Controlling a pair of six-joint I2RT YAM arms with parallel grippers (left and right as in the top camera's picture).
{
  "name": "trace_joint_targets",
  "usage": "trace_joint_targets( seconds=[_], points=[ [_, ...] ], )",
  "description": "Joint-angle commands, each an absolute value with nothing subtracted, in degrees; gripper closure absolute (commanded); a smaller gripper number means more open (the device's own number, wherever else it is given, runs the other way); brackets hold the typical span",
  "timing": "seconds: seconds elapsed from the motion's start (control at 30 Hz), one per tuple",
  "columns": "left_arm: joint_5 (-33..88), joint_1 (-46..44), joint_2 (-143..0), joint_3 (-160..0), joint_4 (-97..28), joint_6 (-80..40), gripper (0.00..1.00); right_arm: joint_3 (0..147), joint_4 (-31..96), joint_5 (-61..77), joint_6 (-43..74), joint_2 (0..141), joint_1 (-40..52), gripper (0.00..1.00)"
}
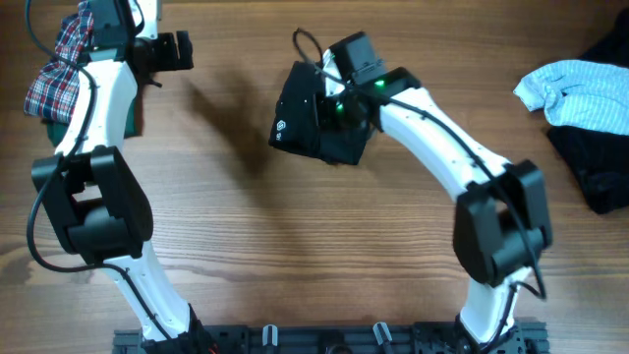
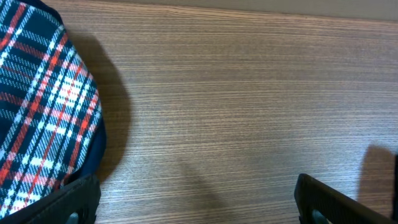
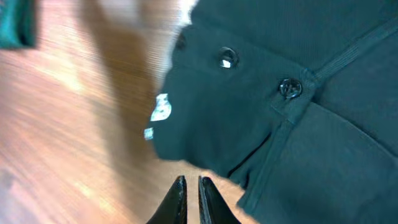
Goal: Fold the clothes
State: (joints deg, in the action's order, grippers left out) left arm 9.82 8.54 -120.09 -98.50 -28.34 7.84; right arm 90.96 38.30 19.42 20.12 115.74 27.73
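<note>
A black shirt (image 1: pixel 310 113) hangs folded into a small bundle above the table's middle back, its white logo (image 1: pixel 280 128) facing left. In the right wrist view the shirt (image 3: pixel 292 112) shows two buttons and the logo (image 3: pixel 160 109). My right gripper (image 3: pixel 189 182) is shut on the shirt's edge. The same gripper (image 1: pixel 339 98) hangs over the bundle in the overhead view. At the far left my left gripper (image 1: pixel 167 51) stands open over bare table, beside a plaid garment (image 1: pixel 59 69). Its fingers (image 2: pixel 74 202) frame empty wood.
The plaid garment (image 2: pixel 37 106) lies on top of a dark green one (image 1: pixel 57 126) at the back left corner. At the right edge a light blue garment (image 1: pixel 575 88) rests on a dark one (image 1: pixel 600 167). The arms' bases stand along the front rail (image 1: pixel 324 339).
</note>
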Motion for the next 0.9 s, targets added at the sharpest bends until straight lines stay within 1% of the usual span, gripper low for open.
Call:
trace_joint_targets(
  seconds=[0.0,0.17,0.3,0.53,0.7,0.87],
  points=[
    [9.6,8.3,-117.9,-98.6,-28.6,8.6,0.00,91.4,37.3,15.5,20.4,121.4,27.4,0.94],
    [9.6,8.3,-117.9,-98.6,-28.7,8.6,0.00,91.4,36.4,14.5,19.5,126.9,27.4,0.96],
    [9.6,8.3,-117.9,-98.6,-29.2,8.6,0.00,91.4,38.3,13.9,19.5,129.5,27.0,0.96],
    [9.6,8.3,-117.9,-98.6,-29.6,8.6,0.00,91.4,43.1,2.6,19.1,129.9,25.6,0.96],
    [9.6,8.3,-117.9,-98.6,-29.6,8.6,0.00,91.4,43.3,-4.7,12.8,129.9,21.3,0.96],
    [9.6,8.3,-117.9,-98.6,-29.9,8.6,0.00,91.4,38.0,-10.8,1.9,129.9,17.1,0.95]
  ],
)
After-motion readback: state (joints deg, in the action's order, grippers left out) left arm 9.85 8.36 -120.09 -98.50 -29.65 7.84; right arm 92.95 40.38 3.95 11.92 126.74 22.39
